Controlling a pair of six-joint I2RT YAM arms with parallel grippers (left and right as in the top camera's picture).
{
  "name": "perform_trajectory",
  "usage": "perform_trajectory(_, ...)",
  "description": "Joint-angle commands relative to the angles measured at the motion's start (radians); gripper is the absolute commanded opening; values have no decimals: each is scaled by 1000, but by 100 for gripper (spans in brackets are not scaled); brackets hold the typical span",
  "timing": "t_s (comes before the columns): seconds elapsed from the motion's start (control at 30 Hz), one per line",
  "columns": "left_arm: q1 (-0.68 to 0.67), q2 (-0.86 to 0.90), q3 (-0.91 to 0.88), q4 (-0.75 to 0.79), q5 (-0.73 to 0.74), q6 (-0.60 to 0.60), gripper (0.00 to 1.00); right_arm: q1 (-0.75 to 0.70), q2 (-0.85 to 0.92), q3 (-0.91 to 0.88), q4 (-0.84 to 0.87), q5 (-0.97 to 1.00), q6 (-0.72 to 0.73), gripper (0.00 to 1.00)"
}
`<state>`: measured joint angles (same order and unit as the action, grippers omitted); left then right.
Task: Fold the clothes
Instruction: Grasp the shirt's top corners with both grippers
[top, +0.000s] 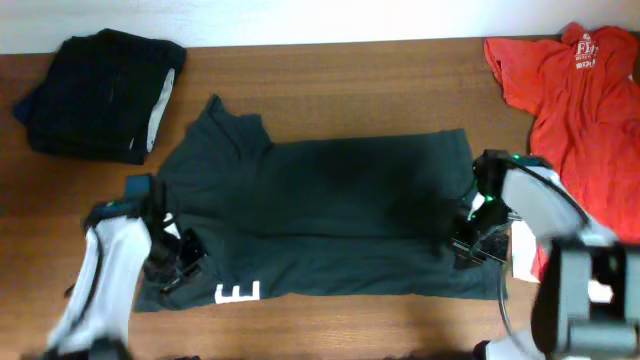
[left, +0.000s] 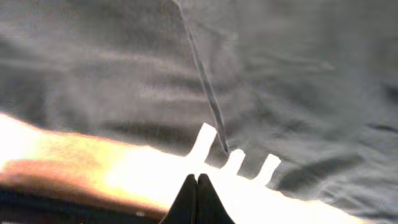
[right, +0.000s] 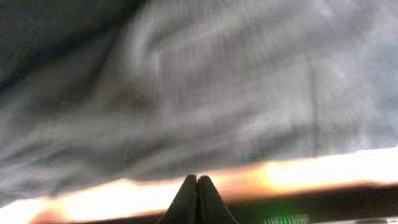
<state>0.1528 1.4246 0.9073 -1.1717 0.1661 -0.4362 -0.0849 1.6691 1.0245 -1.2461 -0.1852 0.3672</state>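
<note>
The long black-green garment lies flat across the middle of the table, with a white block letter at its front left edge. My left gripper is at the garment's left end. In the left wrist view its jaws are shut, with no fabric seen between them, and the garment and white letter bars lie just ahead. My right gripper is at the garment's right end. Its jaws are shut at the fabric's near edge.
A pile of folded black pieces sits at the back left. A red T-shirt lies at the back right. A white piece shows by my right arm. The brown table shows bare wood along the back.
</note>
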Motion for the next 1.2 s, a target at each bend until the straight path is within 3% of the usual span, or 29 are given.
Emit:
perform_trajectory(0.0,1,-257,13,-23,1,-1,0,5,-247,23,-28,17,3,15)
perform_trajectory(0.03,1,-306,42,-12,15,44,14,5,-310,72,-35,17,-32,51)
perform_trajectory(0.07,1,-304,126,-2,28,90,27,5,-341,174,-40,16,-66,74)
perform_trajectory(0.1,1,-278,188,12,57,140,59,5,-335,254,-47,16,-86,81)
perform_trajectory(0.17,-2,-149,377,64,109,275,99,6,-283,462,-55,17,-158,98)
perform_trajectory(0.3,-28,189,634,208,80,503,99,6,-187,602,-58,2,-233,99)
perform_trajectory(0.37,-27,391,666,359,2,503,99,7,-134,602,-96,-5,-245,99)
perform_trajectory(0.47,-29,579,666,558,1,547,81,29,-59,600,-165,-27,-286,99)
perform_trajectory(0.57,-43,709,666,698,-1,597,81,84,-12,599,-155,-29,-280,100)
perform_trajectory(0.67,-60,774,666,753,-63,599,80,143,-7,599,-138,-20,-231,99)
perform_trajectory(0.77,-61,809,666,771,-97,599,63,170,-7,599,-128,4,-211,100)
perform_trajectory(0.87,-60,855,666,771,-97,604,60,170,-8,599,-126,25,-193,100)
perform_trajectory(0.9,-60,866,666,771,-105,614,45,170,-8,599,-123,30,-193,99)
perform_trajectory(0.93,-60,868,666,771,-128,614,17,170,-8,599,-113,58,-189,99)
perform_trajectory(0.97,-60,866,666,771,-149,614,0,167,-8,599,-92,119,-163,99)
perform_trajectory(1.17,-59,864,666,770,-147,613,1,2,4,600,244,126,-172,94)
